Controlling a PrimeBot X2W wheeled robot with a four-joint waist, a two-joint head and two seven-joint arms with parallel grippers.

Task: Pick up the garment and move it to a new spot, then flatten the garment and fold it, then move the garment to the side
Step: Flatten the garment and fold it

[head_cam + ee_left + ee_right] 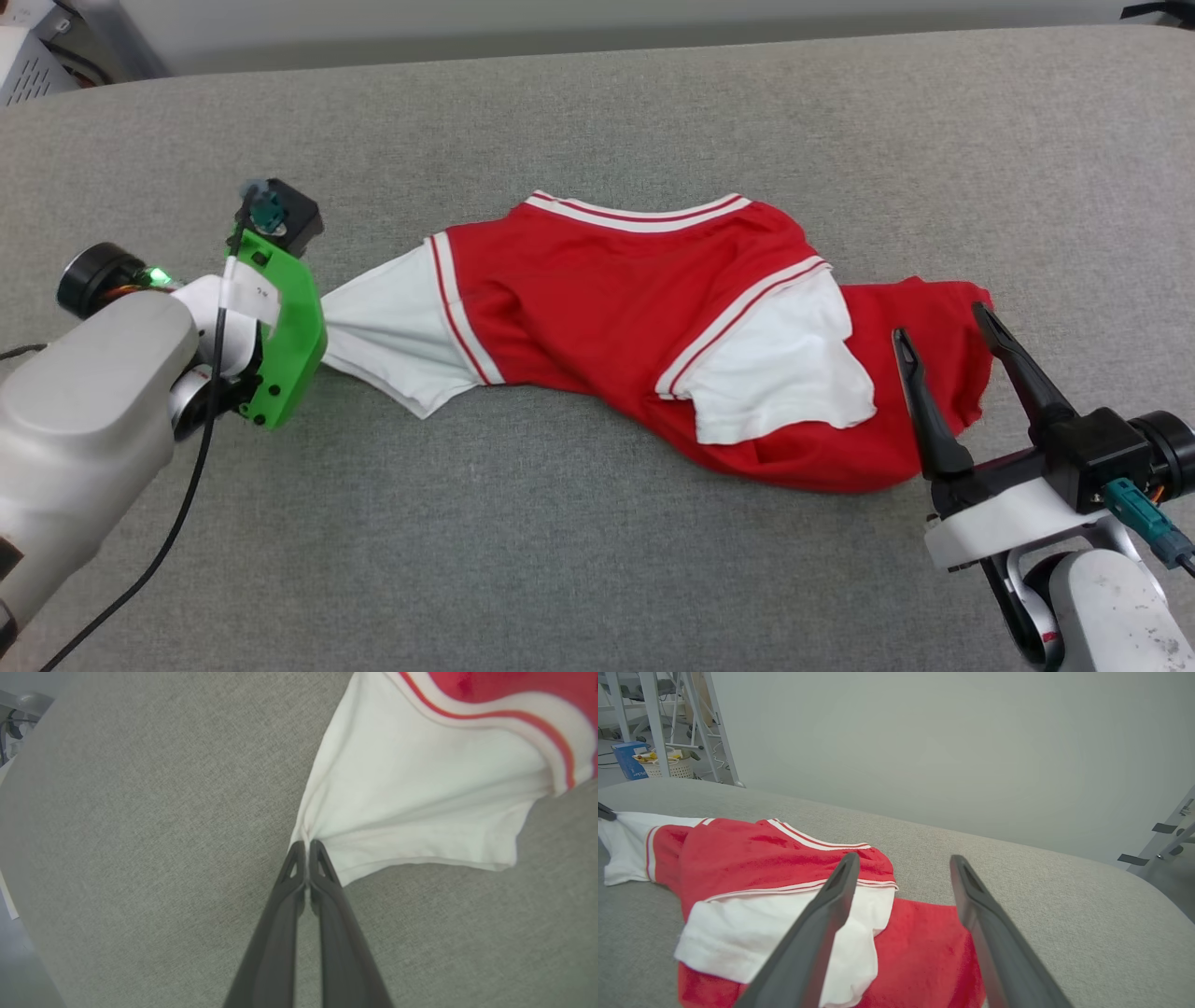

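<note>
The red garment [597, 308] lies crumpled across the middle of the grey surface, its striped collar toward the far side. One white sleeve [420, 793] is stretched out to the left, and my left gripper [307, 847] is shut on the tip of its hem. In the head view that gripper's fingers are hidden behind its green wrist bracket [285, 327]. The other white sleeve [784, 364] is folded over the red body. My right gripper [943, 319] stands open over the garment's right end [924, 952], its fingers astride the red cloth without touching it.
The grey padded surface [560, 523] stretches wide on all sides of the garment. A pale wall [948, 742] rises behind it. Metal frame legs [705, 723] and a small basket [668, 765] stand on the floor beyond the far left corner.
</note>
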